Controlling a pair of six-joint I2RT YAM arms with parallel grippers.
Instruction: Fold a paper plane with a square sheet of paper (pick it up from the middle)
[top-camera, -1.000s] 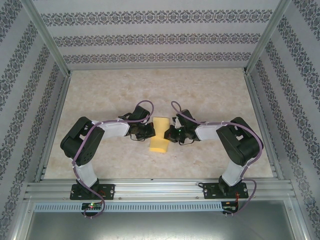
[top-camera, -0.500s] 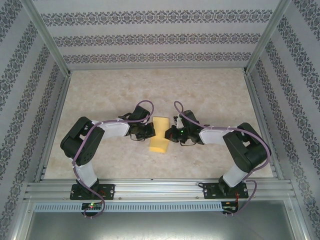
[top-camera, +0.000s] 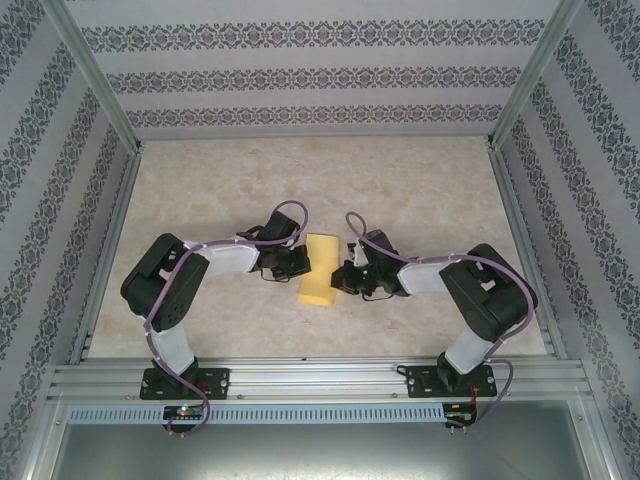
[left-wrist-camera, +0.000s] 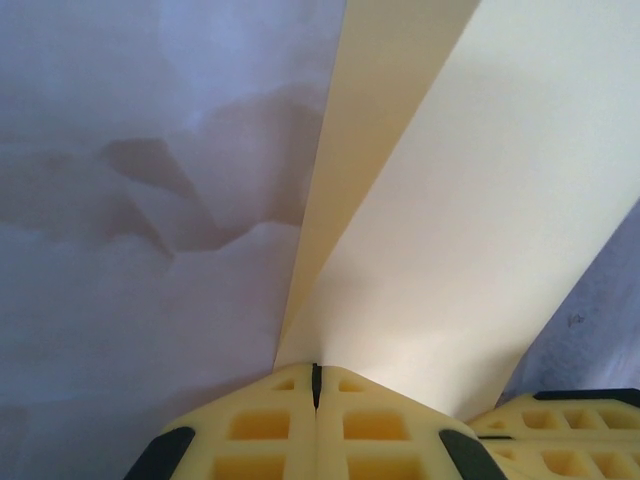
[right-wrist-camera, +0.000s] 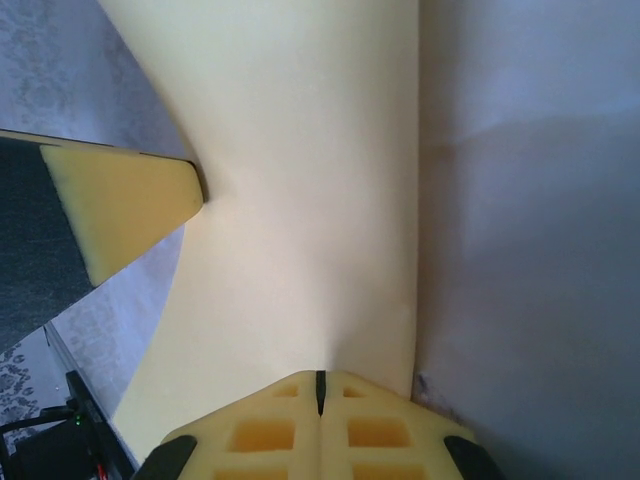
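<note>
I'm seeing an evenly lit, sharp overhead view. Up close the square sheet of paper (left-wrist-camera: 480, 220) is washing out pale, the table (left-wrist-camera: 120, 200) behind blurring.

Thin yellow-orange paper sheet (top-camera: 320, 270) over the middle of the pale marbled table (top-camera: 420, 190), left gripper (top-camera: 303, 263) clamped on its left edge, right gripper (top-camera: 340, 276) on its right edge (slightly nearer the arm bases), patterned walls (top-camera: 300, 75) behind.
</note>
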